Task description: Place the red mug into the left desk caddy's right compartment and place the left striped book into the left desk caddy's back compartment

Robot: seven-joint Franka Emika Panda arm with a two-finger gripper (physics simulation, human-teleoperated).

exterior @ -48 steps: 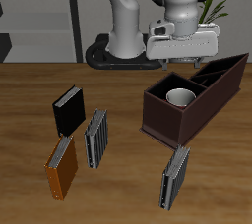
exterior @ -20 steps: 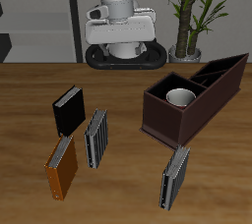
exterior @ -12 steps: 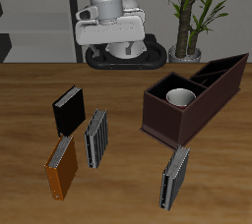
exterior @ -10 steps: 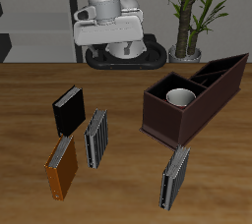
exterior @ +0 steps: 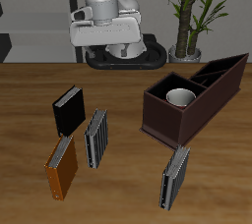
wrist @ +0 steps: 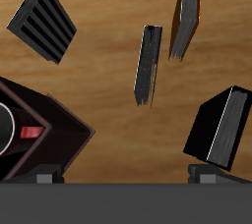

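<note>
My gripper (exterior: 108, 46) hangs high over the back of the table, jaws spread wide, nothing between them. Red mug (exterior: 180, 98) sits upright in the right compartment (exterior: 167, 107) of the left desk caddy (exterior: 192, 110). Left striped book (exterior: 175, 177) stands on the table just in front of the caddy, near the front edge. Other striped book (exterior: 95, 137) stands between black book (exterior: 67, 110) and orange book (exterior: 61, 167)

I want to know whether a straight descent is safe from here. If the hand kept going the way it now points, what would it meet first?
Probably bare table, though depth is unclear. The hand is high, pointing down; in the wrist view its line falls beside a striped book, between the left desk caddy and the black book.
</note>
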